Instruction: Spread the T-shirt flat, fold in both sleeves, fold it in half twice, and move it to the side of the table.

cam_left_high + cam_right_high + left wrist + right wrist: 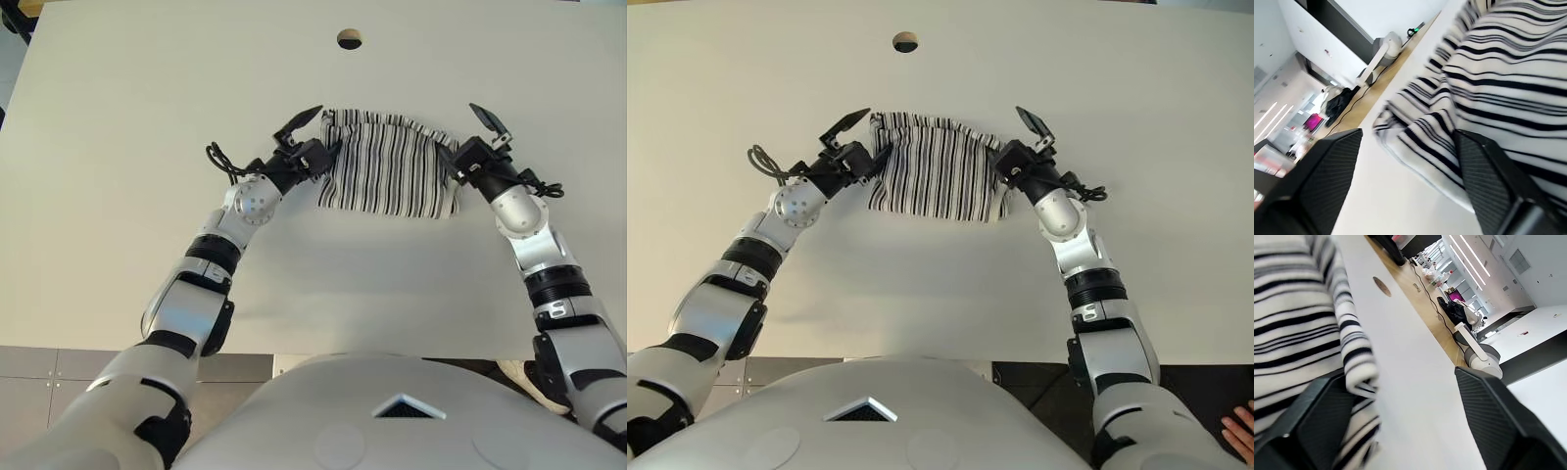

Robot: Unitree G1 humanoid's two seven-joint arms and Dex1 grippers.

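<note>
T-shirt point(390, 164): folded into a striped rectangle, flat on counter point(147, 98), robot-side of the hole point(349, 39). Left gripper point(326, 130) and right gripper point(460, 132): also robot-side of hole, fingers apart, straddling opposite cloth edges. Judged step: last half-fold or move aside. Next: clamp both edges, lift evenly.

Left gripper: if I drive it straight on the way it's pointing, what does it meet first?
The T-shirt. Its folded left edge lies between the open fingers of the left gripper, so cloth comes first, almost at once; whether a finger slides over or under it is unclear.
</note>
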